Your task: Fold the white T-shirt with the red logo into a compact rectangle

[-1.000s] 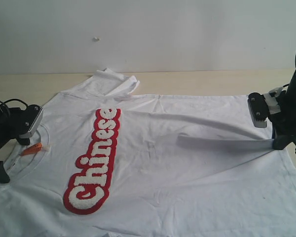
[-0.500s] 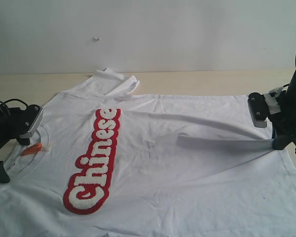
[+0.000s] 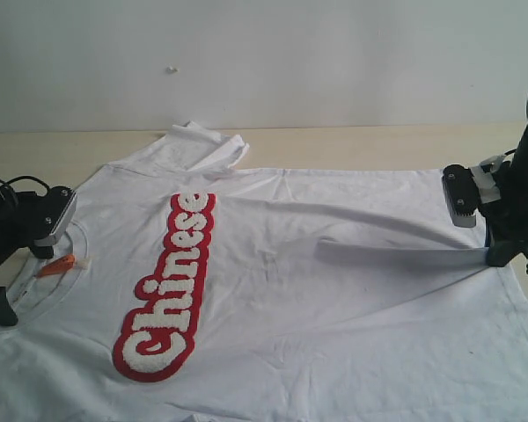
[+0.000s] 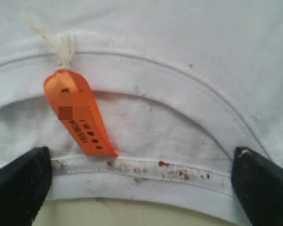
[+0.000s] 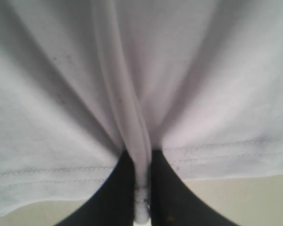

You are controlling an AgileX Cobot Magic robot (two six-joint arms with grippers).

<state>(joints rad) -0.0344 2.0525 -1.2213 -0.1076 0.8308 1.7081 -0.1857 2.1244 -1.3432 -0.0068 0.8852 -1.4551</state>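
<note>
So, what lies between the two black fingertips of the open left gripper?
The left wrist view shows the ribbed collar edge of the white cotton T-shirt there; the small orange neck tag lies just beside it.

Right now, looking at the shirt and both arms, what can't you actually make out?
- White T-shirt: its near edge is cut off by the bottom of the exterior view.
- Orange neck tag: print too small and partly blurred, left wrist view.
- Left jaws: only the tips show, cut off by the left wrist view's edges; contact with the collar unclear.
- Right jaws: how much fabric they pinch is hidden by folds, right wrist view.
</note>
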